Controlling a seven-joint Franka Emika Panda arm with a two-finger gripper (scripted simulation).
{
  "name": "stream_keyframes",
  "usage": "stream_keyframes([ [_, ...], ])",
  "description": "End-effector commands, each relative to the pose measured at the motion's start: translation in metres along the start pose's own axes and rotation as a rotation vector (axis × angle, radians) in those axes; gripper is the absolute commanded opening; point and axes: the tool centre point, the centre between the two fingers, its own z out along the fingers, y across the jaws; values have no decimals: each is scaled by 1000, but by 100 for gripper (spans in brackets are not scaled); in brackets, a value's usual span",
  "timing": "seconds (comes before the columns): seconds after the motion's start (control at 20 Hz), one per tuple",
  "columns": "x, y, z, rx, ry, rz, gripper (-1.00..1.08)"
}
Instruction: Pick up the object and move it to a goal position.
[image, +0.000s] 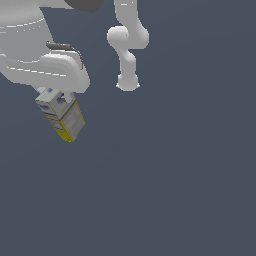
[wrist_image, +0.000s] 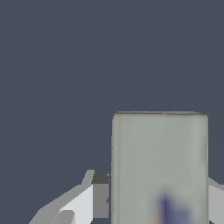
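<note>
Claw closed on carton, gripping its pale upper end. Carton hangs below claw, tilted, yellow end lowest, grey printed sides showing, clear of dark grey desk. Wrist view: carton's pale face fills space between fingers; one finger pressed against its side, the other barely visible at opposite edge. Arm base stands well apart from claw, at rear.

The carton hung tilted under the hand, clamped between its fingers, at the exterior view's upper left.
</note>
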Motion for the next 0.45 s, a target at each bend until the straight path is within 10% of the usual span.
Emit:
stream_keyframes([
  [0.0, 3, 6, -6, 0, -1, -1, -100],
  [0.4, 6, 13, -13, 0, 0, -1, -100],
])
